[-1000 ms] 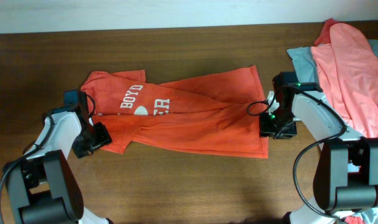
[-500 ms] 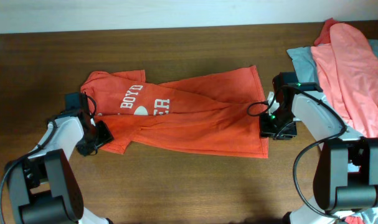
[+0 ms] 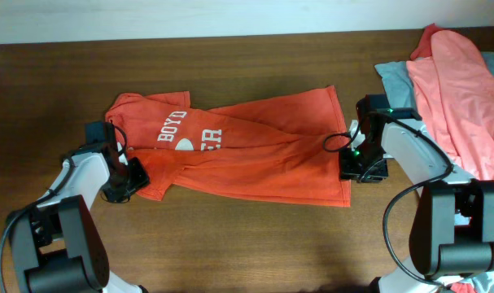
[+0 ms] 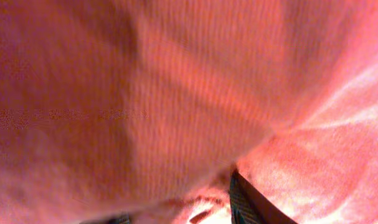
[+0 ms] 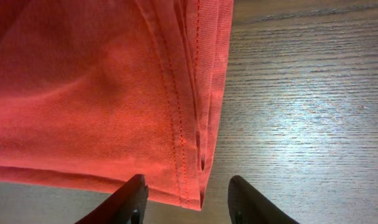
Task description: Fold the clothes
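Item: orange-red T-shirt point(image 3: 255, 159), lay creased mid-table point(image 3: 230, 236), "BOYD" up; L gripper point(image 3: 129, 176) sat at sleeve end, buried in cloth (grip: cannot tell), R gripper point(image 5: 187, 180) jaws apart astride hem corner, prob. both positioned to take opposite ends for fold.

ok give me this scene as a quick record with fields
garment: orange-red cotton t-shirt, spread creased on brown wooden table
print: white BOYD lettering, sleeve end
left pincer: at sleeve edge, grip unclear, fabric fills its camera
right pincer: open, straddling hem corner
aside: salmon-pink garment on grey-blue garment, far right
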{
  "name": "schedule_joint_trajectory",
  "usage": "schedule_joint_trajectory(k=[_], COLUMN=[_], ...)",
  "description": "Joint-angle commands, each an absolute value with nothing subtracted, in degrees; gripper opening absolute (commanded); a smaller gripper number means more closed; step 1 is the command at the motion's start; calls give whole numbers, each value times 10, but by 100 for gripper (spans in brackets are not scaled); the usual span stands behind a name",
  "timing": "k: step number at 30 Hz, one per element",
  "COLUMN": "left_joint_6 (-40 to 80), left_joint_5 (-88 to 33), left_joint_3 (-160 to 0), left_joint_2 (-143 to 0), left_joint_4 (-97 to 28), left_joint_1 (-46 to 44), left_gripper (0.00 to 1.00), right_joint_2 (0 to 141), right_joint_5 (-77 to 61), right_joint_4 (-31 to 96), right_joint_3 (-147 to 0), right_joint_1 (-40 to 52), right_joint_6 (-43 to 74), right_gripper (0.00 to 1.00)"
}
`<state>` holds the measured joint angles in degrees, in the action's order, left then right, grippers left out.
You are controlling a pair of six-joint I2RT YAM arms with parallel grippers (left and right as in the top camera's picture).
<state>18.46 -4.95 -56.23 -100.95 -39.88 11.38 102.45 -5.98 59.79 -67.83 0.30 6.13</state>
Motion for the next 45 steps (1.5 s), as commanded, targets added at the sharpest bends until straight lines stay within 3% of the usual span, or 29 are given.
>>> schedule_joint_trajectory(k=[1, 8, 17, 23, 33, 42, 45], left_joint_6=[189, 189, 188, 189, 189, 189, 189], left_joint_5=[-70, -139, -142, -142, -142, -138, -138], left_joint_3=[-555, -555, -555, -555, -555, -555, -555], left_joint_2=[-1016, -1016, -1016, -1016, -1016, -1016, -1016], left_joint_4=[-413, -414, -404, -421, -470, -404, -396], left_joint_1=[117, 117, 117, 117, 117, 117, 117], left_gripper=[44, 44, 44, 25, 27, 31, 26], right_joint_2=[1027, 1027, 1027, 1027, 1027, 1027, 1027], right_joint_5=[-53, -52, -36, -36, -36, -36, -36], right_joint_4=[598, 600, 601, 600, 603, 603, 603], right_joint_3=[-677, -677, -677, -677, -677, -677, -677], right_joint_1=[0, 0, 0, 0, -1, -1, -1], right_joint_6=[62, 62, 62, 62, 62, 62, 62], right_gripper=[47, 47, 47, 48, 47, 47, 47])
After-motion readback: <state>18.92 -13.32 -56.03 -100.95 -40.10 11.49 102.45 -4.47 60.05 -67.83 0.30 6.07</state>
